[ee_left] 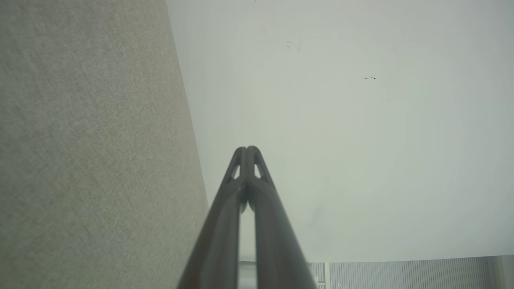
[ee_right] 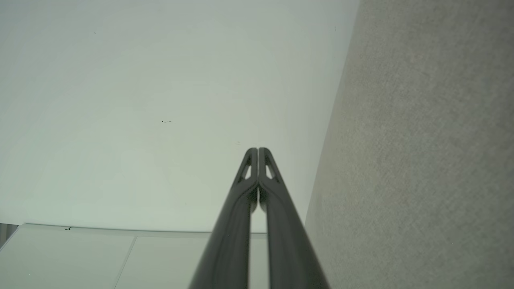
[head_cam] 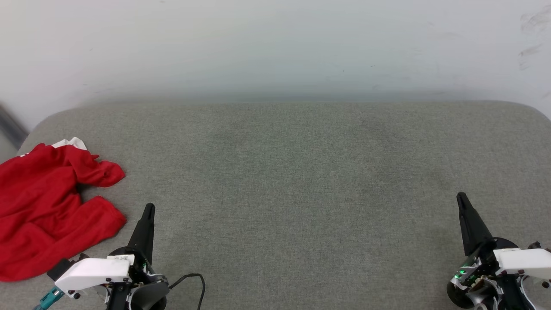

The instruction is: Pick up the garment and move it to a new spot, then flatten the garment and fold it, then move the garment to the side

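1. Two units, left end effector (head_cam: 148, 210) and right end effector (head_cam: 461, 198), pinched fully closed and empty, judged parked before pickup
2. Garment (head_cam: 47, 211) lies crumpled at left edge of desk (head_cam: 292, 181), near left end effector, untouched

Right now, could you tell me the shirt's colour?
Bright red shirt, clearest in the head view.
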You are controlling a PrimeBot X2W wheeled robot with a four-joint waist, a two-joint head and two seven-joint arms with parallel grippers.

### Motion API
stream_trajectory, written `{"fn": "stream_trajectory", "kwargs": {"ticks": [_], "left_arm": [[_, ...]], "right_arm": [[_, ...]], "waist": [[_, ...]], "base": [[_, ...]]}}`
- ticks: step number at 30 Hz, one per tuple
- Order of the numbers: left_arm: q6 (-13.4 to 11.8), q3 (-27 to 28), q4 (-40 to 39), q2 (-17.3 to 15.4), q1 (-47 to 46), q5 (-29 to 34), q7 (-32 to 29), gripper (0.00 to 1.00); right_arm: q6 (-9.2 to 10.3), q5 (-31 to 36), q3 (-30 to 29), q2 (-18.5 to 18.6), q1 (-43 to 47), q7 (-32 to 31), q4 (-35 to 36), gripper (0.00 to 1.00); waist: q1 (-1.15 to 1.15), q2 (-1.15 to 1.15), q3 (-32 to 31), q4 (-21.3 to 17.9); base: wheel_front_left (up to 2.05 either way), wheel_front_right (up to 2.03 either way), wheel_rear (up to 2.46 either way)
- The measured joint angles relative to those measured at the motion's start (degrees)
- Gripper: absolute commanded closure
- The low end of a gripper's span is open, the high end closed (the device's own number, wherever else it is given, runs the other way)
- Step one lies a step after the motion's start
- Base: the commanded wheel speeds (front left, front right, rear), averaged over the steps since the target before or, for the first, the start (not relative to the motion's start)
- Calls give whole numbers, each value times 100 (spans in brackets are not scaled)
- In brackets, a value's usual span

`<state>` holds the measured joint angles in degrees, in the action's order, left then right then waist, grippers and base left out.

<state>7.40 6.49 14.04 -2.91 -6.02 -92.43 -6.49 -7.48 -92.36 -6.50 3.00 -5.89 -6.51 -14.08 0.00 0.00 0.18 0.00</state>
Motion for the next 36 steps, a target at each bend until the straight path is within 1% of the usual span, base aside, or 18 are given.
{"fn": "stream_trajectory", "kwargs": {"ticks": [36], "left_arm": [[0,-1,0,0,0,0,0,100]], "right_arm": [[0,0,1,0,0,0,0,100]], "waist": [[0,0,0,0]], "base": [[0,0,0]]}}
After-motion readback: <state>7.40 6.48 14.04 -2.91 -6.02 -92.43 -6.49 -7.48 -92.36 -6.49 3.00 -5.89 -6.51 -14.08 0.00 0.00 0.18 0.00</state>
